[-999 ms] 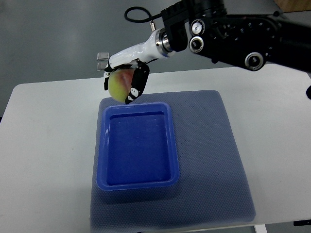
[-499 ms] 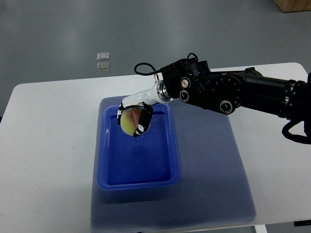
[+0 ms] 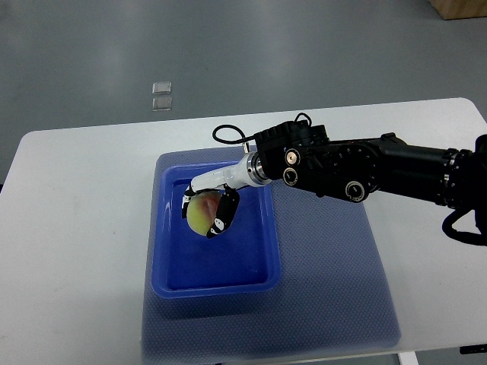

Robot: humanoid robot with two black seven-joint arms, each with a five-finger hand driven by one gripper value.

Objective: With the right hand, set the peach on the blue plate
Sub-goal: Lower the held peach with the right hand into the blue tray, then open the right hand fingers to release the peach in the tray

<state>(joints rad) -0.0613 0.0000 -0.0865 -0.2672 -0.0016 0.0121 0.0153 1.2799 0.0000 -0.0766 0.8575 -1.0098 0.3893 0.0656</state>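
White table (image 3: 76, 228); right robot hand (image 3: 207, 207) half-hiding peach (image 3: 202, 213) over blue plate (image 3: 217, 262).

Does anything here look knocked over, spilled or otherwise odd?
Nothing stands out. The right robot hand grips the peach over the blue plate, which sits flat on the blue mat on the white table. Nothing is spilled or tipped. The plate looks slightly turned relative to the mat.

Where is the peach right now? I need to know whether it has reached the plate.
The peach is held in the right hand over the far half of the blue plate, left of centre.
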